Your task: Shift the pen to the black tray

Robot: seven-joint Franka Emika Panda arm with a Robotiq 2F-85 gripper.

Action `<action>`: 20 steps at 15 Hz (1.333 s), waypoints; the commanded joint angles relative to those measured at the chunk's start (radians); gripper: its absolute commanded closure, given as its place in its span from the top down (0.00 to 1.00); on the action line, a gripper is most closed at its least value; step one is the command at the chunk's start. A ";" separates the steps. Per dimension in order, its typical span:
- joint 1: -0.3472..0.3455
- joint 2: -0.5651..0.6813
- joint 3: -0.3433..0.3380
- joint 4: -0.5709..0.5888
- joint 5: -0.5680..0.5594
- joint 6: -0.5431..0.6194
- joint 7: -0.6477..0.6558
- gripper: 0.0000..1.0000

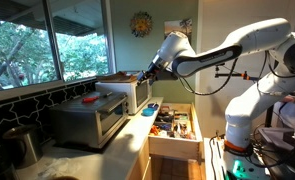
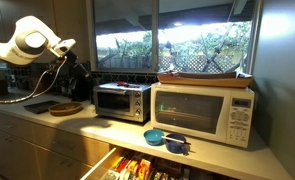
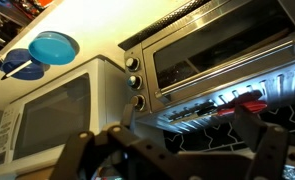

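A red and black pen [image 1: 91,98] lies on top of the silver toaster oven [image 1: 92,118]. In the wrist view, which is upside down, the pen [image 3: 239,106] lies on the oven's ribbed top. A brown shallow tray [image 1: 117,78] sits on top of the white microwave [image 2: 202,110], and it shows in both exterior views [image 2: 202,74]. My gripper [image 1: 145,73] hangs in the air in front of the two appliances, apart from the pen and the tray. Its fingers [image 3: 172,150] are spread wide with nothing between them. It also shows in an exterior view [image 2: 69,62].
Two blue bowls [image 2: 165,139] stand on the counter in front of the microwave. A drawer [image 1: 173,125] full of utensils is pulled open below the counter. A round tray [image 2: 65,108] lies beside the toaster oven. Windows run behind the counter.
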 commanded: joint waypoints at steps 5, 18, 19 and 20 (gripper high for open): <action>-0.048 0.288 0.022 0.241 -0.140 -0.053 0.163 1.00; 0.175 0.617 -0.228 0.554 -0.338 -0.027 0.277 1.00; 0.181 0.629 -0.235 0.567 -0.353 -0.028 0.286 1.00; 0.185 0.637 -0.238 0.576 -0.358 -0.029 0.288 1.00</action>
